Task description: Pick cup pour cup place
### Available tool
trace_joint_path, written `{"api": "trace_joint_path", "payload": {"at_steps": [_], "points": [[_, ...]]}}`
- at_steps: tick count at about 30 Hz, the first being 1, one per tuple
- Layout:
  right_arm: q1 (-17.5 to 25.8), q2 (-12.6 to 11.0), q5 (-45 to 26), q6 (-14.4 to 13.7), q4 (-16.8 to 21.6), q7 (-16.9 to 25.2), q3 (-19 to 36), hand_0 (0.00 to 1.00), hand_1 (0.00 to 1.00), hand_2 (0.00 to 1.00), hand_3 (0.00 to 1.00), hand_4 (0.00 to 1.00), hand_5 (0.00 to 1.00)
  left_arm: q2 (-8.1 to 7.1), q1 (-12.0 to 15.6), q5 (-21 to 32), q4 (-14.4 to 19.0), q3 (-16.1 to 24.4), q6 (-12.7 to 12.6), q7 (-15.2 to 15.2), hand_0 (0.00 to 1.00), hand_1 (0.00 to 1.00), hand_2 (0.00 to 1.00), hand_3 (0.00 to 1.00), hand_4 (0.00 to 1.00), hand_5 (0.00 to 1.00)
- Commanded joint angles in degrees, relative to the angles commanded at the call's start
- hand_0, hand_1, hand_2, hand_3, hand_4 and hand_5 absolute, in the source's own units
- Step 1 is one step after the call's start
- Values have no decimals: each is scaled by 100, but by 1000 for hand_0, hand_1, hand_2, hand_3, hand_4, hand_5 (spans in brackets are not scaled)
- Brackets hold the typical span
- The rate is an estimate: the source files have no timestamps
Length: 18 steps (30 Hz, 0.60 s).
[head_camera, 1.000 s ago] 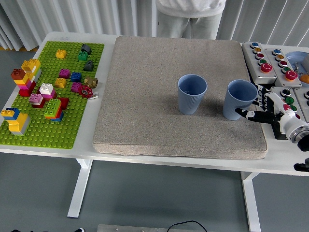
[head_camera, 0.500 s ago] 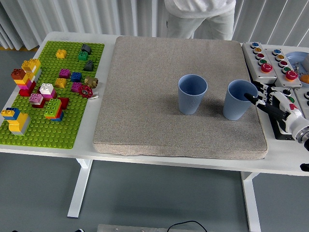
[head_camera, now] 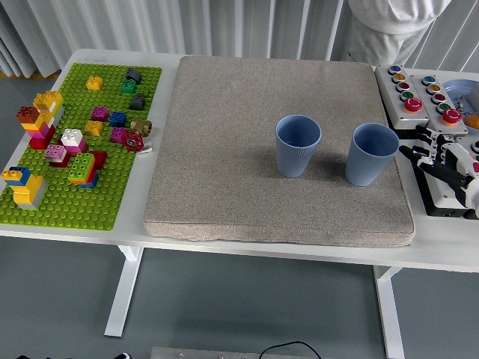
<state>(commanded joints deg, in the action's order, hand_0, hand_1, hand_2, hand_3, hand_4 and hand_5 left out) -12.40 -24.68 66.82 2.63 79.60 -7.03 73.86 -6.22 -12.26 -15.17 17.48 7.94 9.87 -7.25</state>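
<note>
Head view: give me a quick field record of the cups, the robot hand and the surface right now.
left cup: blue, upright, on the mat
right cup: blue, upright, on the mat, apart from the left cup
right robot hand: open, beside the right cup, not touching it
left robot hand: not in view
mat: grey, on the white table

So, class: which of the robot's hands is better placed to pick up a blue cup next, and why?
The right hand. It hovers open just beside the right blue cup on the grey mat, apart from it. The left hand is not in view, and the other blue cup stands farther left.
</note>
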Motion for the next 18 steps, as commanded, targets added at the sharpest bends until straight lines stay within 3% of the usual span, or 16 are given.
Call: {"api": "trace_joint_path", "payload": {"at_steps": [6,18], "points": [[-27,-105,-44,-54,307,23,409,979,922,998,956,900,713,-20,-5,0,0,-8,3,0,784,817,832,761,503,998],[-639,-640,-323,-81,751,4,753,974,921,998,955,897,709,-108,33,30,13,-19,2,-9,784,817,831,761,503,998]]}}
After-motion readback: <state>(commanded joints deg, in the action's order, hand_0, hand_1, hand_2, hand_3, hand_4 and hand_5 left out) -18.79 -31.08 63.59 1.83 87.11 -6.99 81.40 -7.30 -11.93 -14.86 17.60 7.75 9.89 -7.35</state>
